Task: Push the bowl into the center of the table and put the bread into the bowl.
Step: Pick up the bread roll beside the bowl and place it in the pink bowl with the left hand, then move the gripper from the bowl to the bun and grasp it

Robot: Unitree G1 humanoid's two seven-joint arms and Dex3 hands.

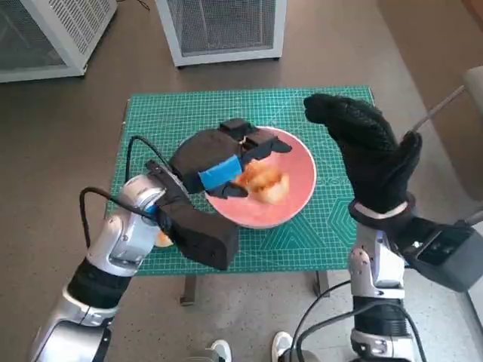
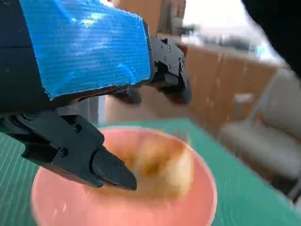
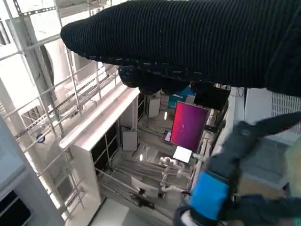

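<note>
**Bread in the bowl, left hand above it**

My left hand (image 1: 219,162) hovers over the pink bowl (image 1: 302,177), fingers apart, holding nothing. The bread (image 1: 264,182) lies in the bowl just beneath them. My right hand (image 1: 366,143) is raised beside the bowl, empty, fingers loosely together. I can read no writing anywhere.

Lab or workshop: green cutting mat (image 1: 317,226), white mesh cabinets (image 1: 223,26).

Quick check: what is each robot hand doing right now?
Left robot hand: open over the bowl, bread lying below it.
Right robot hand: open, raised, holding nothing.
</note>
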